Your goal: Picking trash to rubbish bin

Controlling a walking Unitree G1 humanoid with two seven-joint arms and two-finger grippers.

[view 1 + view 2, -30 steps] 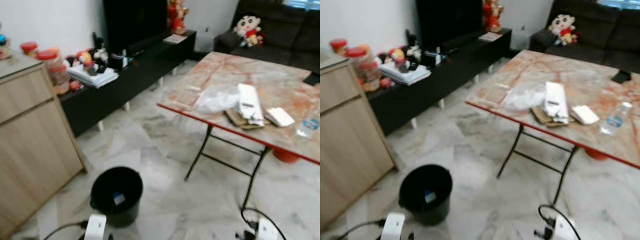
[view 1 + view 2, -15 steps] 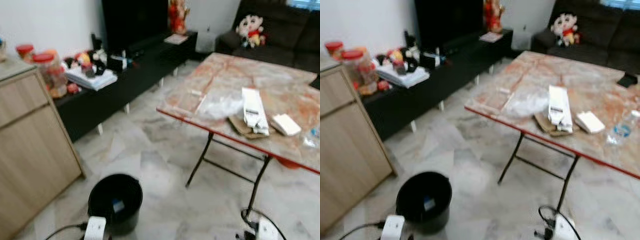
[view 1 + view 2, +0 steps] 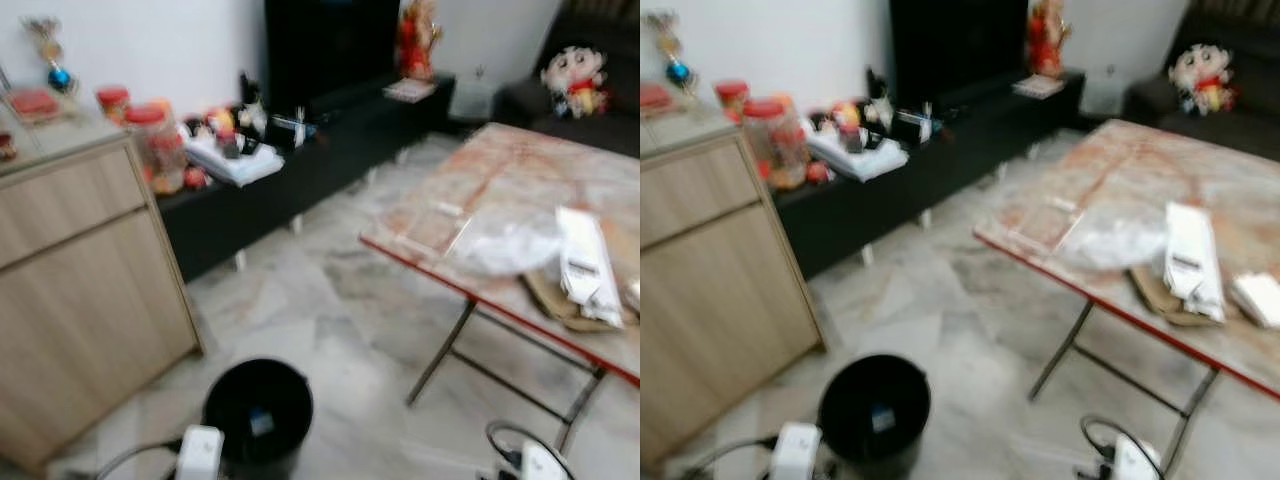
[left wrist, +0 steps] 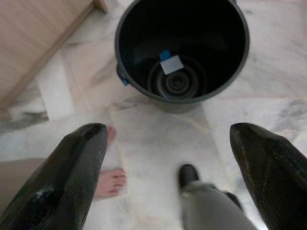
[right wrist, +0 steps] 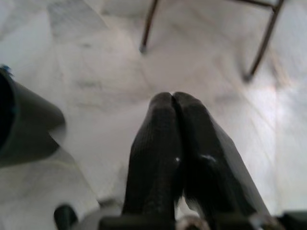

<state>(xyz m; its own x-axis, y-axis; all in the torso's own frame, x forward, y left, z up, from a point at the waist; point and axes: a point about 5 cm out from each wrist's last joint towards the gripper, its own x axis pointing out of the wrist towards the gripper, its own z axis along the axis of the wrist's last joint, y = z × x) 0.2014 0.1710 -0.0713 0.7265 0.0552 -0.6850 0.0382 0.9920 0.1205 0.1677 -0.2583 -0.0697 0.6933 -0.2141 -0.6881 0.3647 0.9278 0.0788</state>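
A black rubbish bin [image 3: 258,415] is standing on the marble floor [image 3: 330,330], near the front corner of a wooden cabinet [image 3: 80,290]. In the left wrist view the bin [image 4: 182,48] is showing a small white and blue scrap [image 4: 170,62] lying on its bottom.

The left gripper [image 4: 175,167] is hanging just short of the bin's rim, its two black fingers [image 4: 72,177] standing wide apart with bare floor between them. A person's bare foot [image 4: 111,181] is resting on the floor beside that gripper.

The right gripper [image 5: 177,153] is pointing down at the floor with its fingers pressed together, holding nothing, while the legs of the folding desk [image 5: 148,24] are crossing the floor beyond it.

The desk [image 3: 500,190] is standing to the right of the bin, well apart from it. Near its front edge a crumpled clear plastic bag [image 3: 505,245] is lying, with a long white packet [image 3: 585,265] just beside it, resting on a brown piece of card [image 3: 550,295]. Another white packet [image 3: 1260,298] is sitting further along the same edge.

Both eye views are blurred.
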